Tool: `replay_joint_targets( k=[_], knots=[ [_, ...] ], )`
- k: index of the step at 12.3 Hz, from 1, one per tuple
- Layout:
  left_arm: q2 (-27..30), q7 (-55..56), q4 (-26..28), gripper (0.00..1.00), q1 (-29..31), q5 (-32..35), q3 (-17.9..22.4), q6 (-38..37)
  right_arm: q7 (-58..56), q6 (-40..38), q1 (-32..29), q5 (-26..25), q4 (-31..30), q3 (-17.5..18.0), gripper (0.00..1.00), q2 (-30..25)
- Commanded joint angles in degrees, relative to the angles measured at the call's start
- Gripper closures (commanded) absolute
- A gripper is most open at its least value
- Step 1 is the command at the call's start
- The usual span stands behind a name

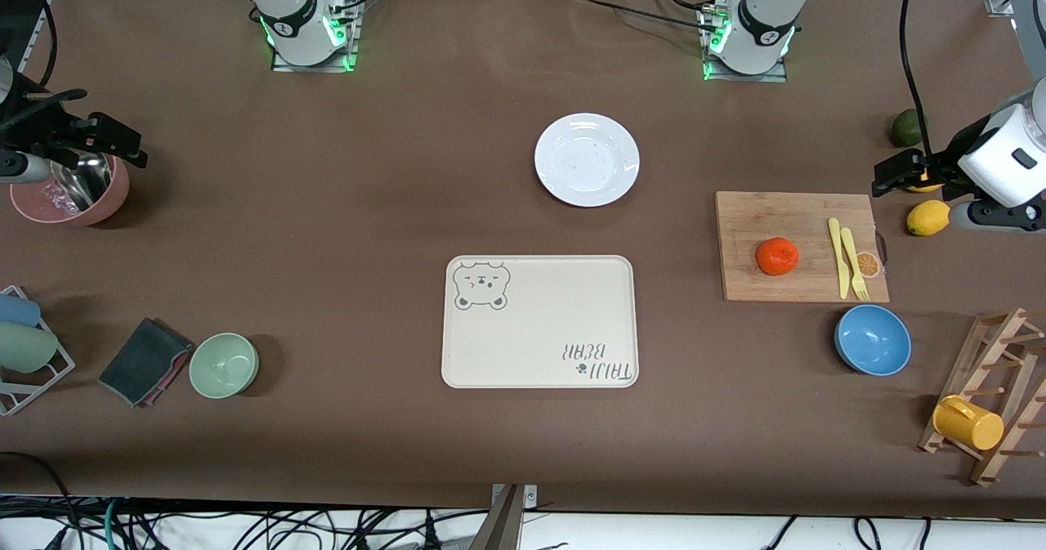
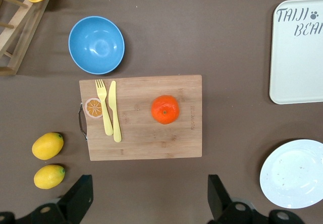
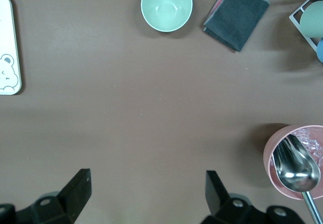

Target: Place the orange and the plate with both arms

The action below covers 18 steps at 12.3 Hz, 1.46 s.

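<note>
The brown desk (image 1: 327, 231) carries one cream bear tray (image 1: 539, 321) near the middle of its front-camera edge. One bamboo cutting board (image 1: 801, 246) lies toward the left arm's end, its long axis running along the desk's length. One white plate (image 1: 587, 159) sits flat in mid-desk, closer to the robots' edge than the tray and well apart from the board.

There are three bowls: a pink one with a metal spoon (image 1: 69, 194) at the right arm's end, a green one (image 1: 223, 364) and a blue one (image 1: 873, 339), both toward the front-camera edge.

One orange (image 1: 777, 256) rests on the board, stem dimple up; being round, it has no long axis. A yellow fork (image 1: 855, 264) and knife (image 1: 838, 257) lie side by side on the same board, apart from the fruit. Two lemons (image 2: 48, 146) lie off the board near the left arm's end edge.

The left gripper (image 2: 149, 204) hangs above those lemons, jaws wide apart and empty. The right gripper (image 3: 146, 201) hangs above the pink bowl, jaws likewise wide apart, holding nothing.
</note>
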<state>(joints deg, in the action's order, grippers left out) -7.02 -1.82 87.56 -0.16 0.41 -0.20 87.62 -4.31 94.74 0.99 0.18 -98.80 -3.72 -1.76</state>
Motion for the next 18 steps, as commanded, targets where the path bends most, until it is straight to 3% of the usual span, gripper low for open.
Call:
replay_joint_targets(
  k=[1,14,16,18],
  knots=[
    [0.8,-1.0,1.0,0.0,0.2,-0.6,-0.2,0.5,0.0,-0.9,-0.1,0.6,1.7,0.2,0.0,0.8],
    [0.0,-1.2,1.1,0.0,0.1,-0.6,-0.2,0.1,0.3,-1.0,-0.1,0.6,1.7,0.1,0.0,0.9],
    [-2.6,-1.2,1.2,0.0,-0.1,-0.8,-0.3,0.0,0.3,-1.0,-0.1,0.6,1.7,0.1,0.0,0.9],
    [-8.7,-1.1,1.2,0.0,-0.2,-1.0,-0.3,0.0,0.3,-1.0,-0.1,0.6,1.7,0.1,0.0,0.8]
  ],
)
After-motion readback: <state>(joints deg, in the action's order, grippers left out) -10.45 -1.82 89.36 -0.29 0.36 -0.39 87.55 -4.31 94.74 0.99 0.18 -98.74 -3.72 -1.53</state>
